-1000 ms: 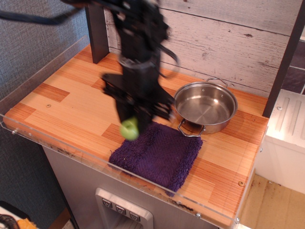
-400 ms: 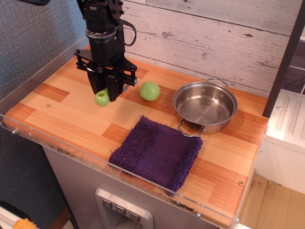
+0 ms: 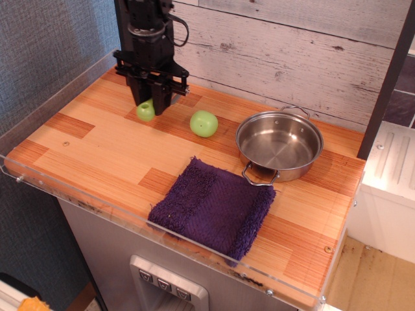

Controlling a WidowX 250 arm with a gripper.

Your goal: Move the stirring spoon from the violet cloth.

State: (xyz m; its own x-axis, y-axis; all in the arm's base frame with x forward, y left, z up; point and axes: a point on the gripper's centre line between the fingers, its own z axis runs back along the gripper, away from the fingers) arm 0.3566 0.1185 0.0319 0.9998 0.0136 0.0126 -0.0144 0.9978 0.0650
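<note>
The gripper (image 3: 152,103) was closed on the spoon (image 3: 146,110), of which only the lime-green handle end, hanging below the fingers, and a bit of the grey head behind them showed; its long axis could not be made out. A green ball (image 3: 203,123) lay just to the gripper's right. The purple cloth (image 3: 214,207) lay well apart, nearer the front edge, beside the steel pan (image 3: 279,144).

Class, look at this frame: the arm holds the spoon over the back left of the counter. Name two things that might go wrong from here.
1. The green ball lies loose close to the gripper; a knock may roll it away.
2. The spoon hangs above the counter; only its green end and a bit of its grey head show, so the grip is unclear, and it may slip or drop.
</note>
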